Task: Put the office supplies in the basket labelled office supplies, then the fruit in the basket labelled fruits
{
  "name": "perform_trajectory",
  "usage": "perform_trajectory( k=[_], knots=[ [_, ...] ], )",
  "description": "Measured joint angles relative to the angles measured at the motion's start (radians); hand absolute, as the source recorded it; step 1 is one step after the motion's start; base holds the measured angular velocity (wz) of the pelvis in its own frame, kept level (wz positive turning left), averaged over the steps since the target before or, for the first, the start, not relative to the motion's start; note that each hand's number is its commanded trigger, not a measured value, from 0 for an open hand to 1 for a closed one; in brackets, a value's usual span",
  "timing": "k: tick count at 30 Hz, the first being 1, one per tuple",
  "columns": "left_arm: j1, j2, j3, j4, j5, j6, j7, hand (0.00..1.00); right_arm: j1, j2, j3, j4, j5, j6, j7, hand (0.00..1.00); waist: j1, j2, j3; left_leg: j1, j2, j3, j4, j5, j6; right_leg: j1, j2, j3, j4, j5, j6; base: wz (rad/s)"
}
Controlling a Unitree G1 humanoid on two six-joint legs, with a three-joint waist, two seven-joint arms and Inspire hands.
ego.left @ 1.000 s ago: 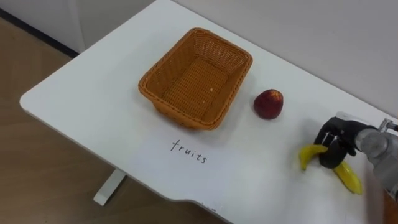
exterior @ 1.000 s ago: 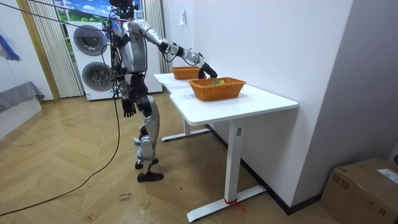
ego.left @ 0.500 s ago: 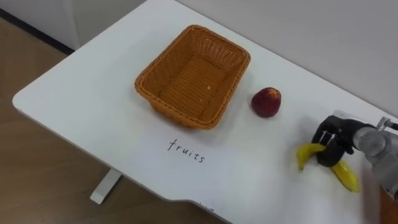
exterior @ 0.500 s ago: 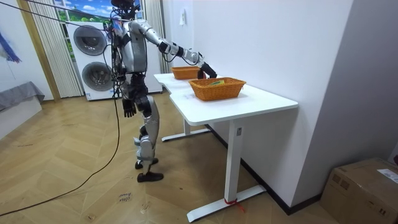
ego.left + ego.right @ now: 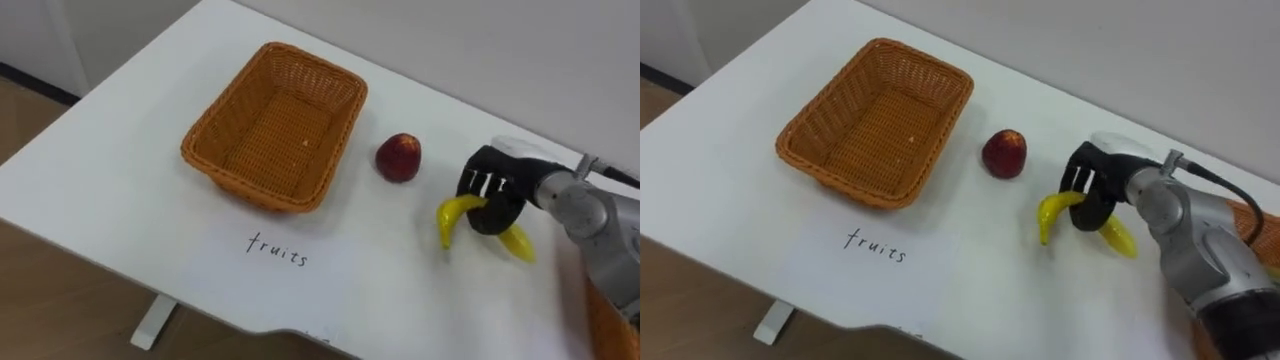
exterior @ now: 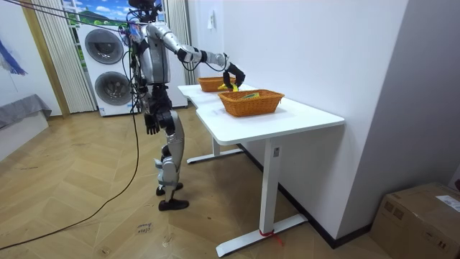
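- Left eye view: the right robot hand (image 5: 490, 190) reaches in from the right over the white surface (image 5: 120, 170). Its dark fingers are clenched around the middle of a banana (image 5: 453, 213).
- One yellow end of the banana curves down on the side towards the basket. The other end sticks out behind the robot hand, on the side away from the basket.
- A red apple (image 5: 399, 157) sits on the surface between the banana and a wicker basket (image 5: 275, 125). It lies close to the basket's right rim without touching it, and is just apart from the robot hand.
- The wicker basket holds nothing, and a handwritten label (image 5: 277, 250) lies on the surface in front of its near rim.
- Right eye view: the orange rim of a second basket (image 5: 1255, 235) shows at the right edge, behind the robot's forearm.
- Room view: the robot stands at the side of the surface on the room view's left, with stacked washing machines (image 6: 104, 68) behind it. Its right arm is stretched out over the surface, and the banana looks lifted a little above it.
- The second basket stands nearer the camera, with things inside that are too small to make out.
- The left robot hand (image 6: 152, 124) hangs by the robot's hip; it is open.
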Motion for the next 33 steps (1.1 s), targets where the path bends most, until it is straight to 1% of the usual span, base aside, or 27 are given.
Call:
perform_trajectory(
  k=[3,5,7,8,10,11,12,14,16,17,20,23,25,28,29,31,33],
  knots=[
    [0.028,-0.007,0.018,-0.019,0.000,0.002,-0.001,0.00,0.001,0.000,-0.037,-0.053,0.000,0.003,0.000,1.00,-0.023,-0.002,-0.0018,0.012,0.001,0.000,-0.001,0.000,0.000,0.013,-0.001,0.002,0.000,0.000,0.000,0.00],
    [0.029,-0.012,0.021,-0.021,0.001,0.001,-0.001,0.00,0.001,0.000,-0.066,-0.081,0.000,0.001,-0.005,1.00,-0.030,0.000,-0.0008,0.015,0.000,0.002,0.000,0.000,0.000,0.017,-0.001,0.002,0.000,0.000,0.000,0.00],
    [0.030,-0.014,0.033,-0.021,0.001,0.001,-0.001,0.00,0.002,0.000,-0.075,-0.103,-0.010,0.004,-0.011,1.00,-0.032,0.001,0.0001,0.024,0.000,0.002,0.000,0.000,0.000,0.025,-0.002,0.002,0.001,0.000,0.000,0.00],
    [0.030,-0.015,0.037,-0.023,0.000,0.001,-0.001,0.00,0.004,-0.001,-0.081,-0.122,-0.010,0.006,-0.012,1.00,-0.042,0.001,0.0001,0.024,0.000,0.002,0.001,0.000,0.000,0.025,-0.002,0.003,0.001,0.000,0.001,0.00],
    [0.029,-0.018,0.037,-0.028,0.000,0.001,-0.001,0.00,0.004,-0.002,-0.092,-0.163,-0.009,0.005,-0.016,1.00,-0.050,0.005,0.0007,0.024,0.000,0.002,0.003,0.000,0.000,0.025,-0.002,0.005,0.001,0.000,0.001,0.00],
    [0.028,-0.019,0.038,-0.028,0.000,0.001,-0.001,0.00,0.004,-0.004,-0.092,-0.186,-0.009,0.004,-0.023,1.00,-0.053,0.009,-0.0003,0.024,0.000,0.002,0.004,-0.001,0.000,0.026,-0.003,0.006,0.001,0.000,0.001,-0.03],
    [0.028,-0.022,0.039,-0.028,0.001,0.001,-0.001,0.00,0.004,-0.005,-0.094,-0.205,-0.010,0.001,-0.027,1.00,-0.056,0.014,-0.0031,0.025,0.000,0.003,0.004,0.000,0.000,0.026,-0.004,0.007,0.001,0.000,0.001,-0.04],
    [0.027,-0.030,0.043,-0.031,0.000,0.001,-0.001,0.00,0.004,-0.005,-0.095,-0.237,-0.009,0.000,-0.041,1.00,-0.063,0.025,-0.0040,0.027,-0.001,0.006,0.003,0.000,0.001,0.026,-0.004,0.008,0.002,0.000,0.001,-0.02],
    [0.027,-0.036,0.047,-0.031,-0.001,0.000,0.000,0.00,0.003,-0.005,-0.100,-0.264,-0.009,-0.004,-0.058,1.00,-0.068,0.036,-0.0017,0.033,-0.002,0.006,-0.002,0.002,0.003,0.028,-0.005,0.008,0.004,0.000,0.001,0.00],
    [0.028,-0.038,0.048,-0.031,0.000,-0.001,0.001,0.00,0.003,-0.005,-0.103,-0.278,-0.009,-0.004,-0.070,1.00,-0.069,0.042,0.0021,0.042,-0.003,0.009,-0.010,0.004,0.003,0.031,-0.005,0.010,0.005,0.000,0.001,-0.05],
    [0.032,-0.045,0.050,-0.031,0.000,-0.001,0.020,0.00,0.003,-0.005,-0.113,-0.330,-0.009,0.000,-0.079,1.00,-0.070,0.045,0.0040,0.059,-0.004,0.019,-0.040,0.017,0.002,0.034,-0.012,0.013,0.005,0.000,0.001,-0.06],
    [0.041,-0.065,0.068,-0.028,0.001,-0.002,0.021,0.00,0.003,0.001,-0.130,-0.385,-0.009,-0.002,-0.079,1.00,-0.072,0.045,0.0048,0.074,-0.004,0.022,-0.060,0.022,0.000,0.041,-0.012,0.009,0.002,-0.001,0.002,-0.03],
    [0.043,-0.072,0.071,-0.028,0.002,-0.002,0.020,0.00,0.003,0.001,-0.141,-0.416,-0.009,0.002,-0.079,1.00,-0.070,0.037,-0.0009,0.078,-0.004,0.021,-0.069,0.024,-0.002,0.041,-0.011,0.009,0.001,-0.002,0.003,0.00],
    [0.040,-0.073,0.072,-0.028,0.001,-0.007,0.017,0.00,0.003,0.001,-0.141,-0.456,-0.006,-0.002,-0.079,1.00,-0.068,0.027,-0.0066,0.078,-0.003,0.016,-0.070,0.024,-0.002,0.042,-0.009,0.008,0.000,-0.002,0.003,0.04],
    [0.039,-0.073,0.072,-0.028,0.001,-0.008,0.015,0.00,0.003,0.001,-0.141,-0.462,-0.006,-0.002,-0.079,1.00,-0.066,0.026,-0.0074,0.079,-0.003,0.016,-0.070,0.024,-0.002,0.042,-0.009,0.009,0.001,-0.002,0.003,0.00],
    [0.034,-0.073,0.073,-0.030,0.001,-0.016,0.010,0.00,0.002,0.001,-0.141,-0.469,-0.005,-0.006,-0.081,1.00,-0.051,0.021,-0.0065,0.080,-0.004,0.017,-0.071,0.024,-0.002,0.043,-0.009,0.009,0.000,-0.002,0.004,0.00],
    [0.030,-0.077,0.086,-0.030,0.001,-0.019,0.006,0.00,0.002,0.001,-0.140,-0.475,-0.006,-0.004,-0.081,1.00,-0.044,0.019,-0.0056,0.079,-0.005,0.014,-0.071,0.024,-0.002,0.043,-0.009,0.008,0.000,-0.002,0.004,0.02]
  ],
)
